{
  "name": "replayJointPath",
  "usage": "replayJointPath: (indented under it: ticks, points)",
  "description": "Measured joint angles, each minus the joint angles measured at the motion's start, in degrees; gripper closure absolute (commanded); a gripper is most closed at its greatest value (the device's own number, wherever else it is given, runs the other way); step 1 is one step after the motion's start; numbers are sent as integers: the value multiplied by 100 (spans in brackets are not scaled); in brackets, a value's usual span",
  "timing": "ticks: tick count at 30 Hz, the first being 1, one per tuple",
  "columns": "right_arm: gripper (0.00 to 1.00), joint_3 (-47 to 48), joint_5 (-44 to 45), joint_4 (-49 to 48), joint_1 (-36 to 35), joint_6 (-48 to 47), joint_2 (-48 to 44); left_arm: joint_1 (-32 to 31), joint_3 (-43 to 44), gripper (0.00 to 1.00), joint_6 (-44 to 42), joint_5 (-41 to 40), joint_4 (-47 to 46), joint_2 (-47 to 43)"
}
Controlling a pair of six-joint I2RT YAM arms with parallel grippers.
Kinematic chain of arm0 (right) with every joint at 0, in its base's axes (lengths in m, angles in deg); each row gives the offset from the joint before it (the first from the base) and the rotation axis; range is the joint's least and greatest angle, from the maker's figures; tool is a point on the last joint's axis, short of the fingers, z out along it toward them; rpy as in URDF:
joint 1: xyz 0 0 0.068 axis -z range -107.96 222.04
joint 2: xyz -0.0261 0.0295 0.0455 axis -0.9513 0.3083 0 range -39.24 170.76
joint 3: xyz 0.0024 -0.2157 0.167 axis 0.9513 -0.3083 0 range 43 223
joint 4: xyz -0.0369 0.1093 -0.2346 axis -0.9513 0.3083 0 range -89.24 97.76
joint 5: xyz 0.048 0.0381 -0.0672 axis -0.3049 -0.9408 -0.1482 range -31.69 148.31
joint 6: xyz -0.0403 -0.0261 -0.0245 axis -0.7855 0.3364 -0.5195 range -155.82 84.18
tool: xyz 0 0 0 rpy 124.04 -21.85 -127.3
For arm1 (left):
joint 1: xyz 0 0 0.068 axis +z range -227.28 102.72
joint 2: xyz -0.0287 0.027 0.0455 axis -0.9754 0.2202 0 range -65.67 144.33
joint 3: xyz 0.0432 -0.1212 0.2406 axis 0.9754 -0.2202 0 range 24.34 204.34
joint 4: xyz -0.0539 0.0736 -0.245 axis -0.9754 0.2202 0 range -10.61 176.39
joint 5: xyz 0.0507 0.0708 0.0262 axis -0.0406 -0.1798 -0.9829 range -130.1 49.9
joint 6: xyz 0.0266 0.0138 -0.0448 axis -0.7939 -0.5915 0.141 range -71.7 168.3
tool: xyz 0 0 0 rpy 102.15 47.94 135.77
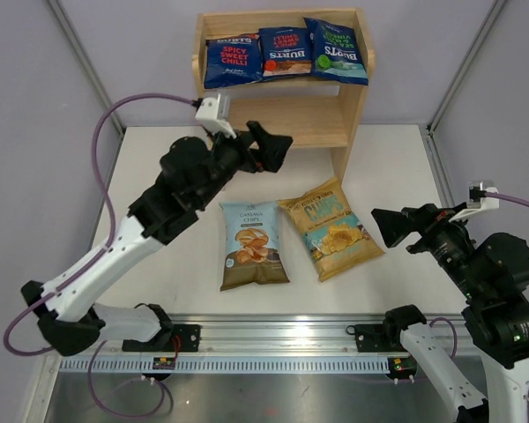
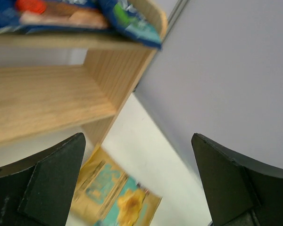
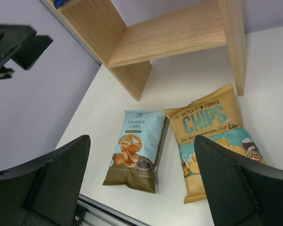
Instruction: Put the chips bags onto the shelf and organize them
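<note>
My left claw [image 1: 278, 152] and right claw [image 1: 386, 227] gape empty; between them lie a yellow-teal chips bag [image 1: 332, 229] and a pale-blue Cassava bag [image 1: 253, 244], with a light wooden two-tier shelf [image 1: 313, 119] beyond.

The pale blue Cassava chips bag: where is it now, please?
In the top view, the Cassava bag lies on the white table, left of the yellow and teal chips bag, before the wooden shelf.
</note>
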Motion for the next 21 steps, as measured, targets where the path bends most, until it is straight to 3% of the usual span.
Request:
replayJointPath:
  ticks: [5, 10, 15, 21]
  points:
    - [1, -501, -105, -328, 0, 184, -107, 44, -2175, 1, -188, -435, 136, -1759]
    - [1, -1047, -614, -828, 0, 487, -59, 343, -3554, 1, -114, -586, 426, -2435]
    - [1, -1751, -1200, -1416, 0, 866, 17, 785, -4546, 1, 57, -551, 667, -2815]
    - [1, -2210, -1657, -1864, 0, 1102, 74, 1335, -5106, 1, 227, -289, 656, -3233]
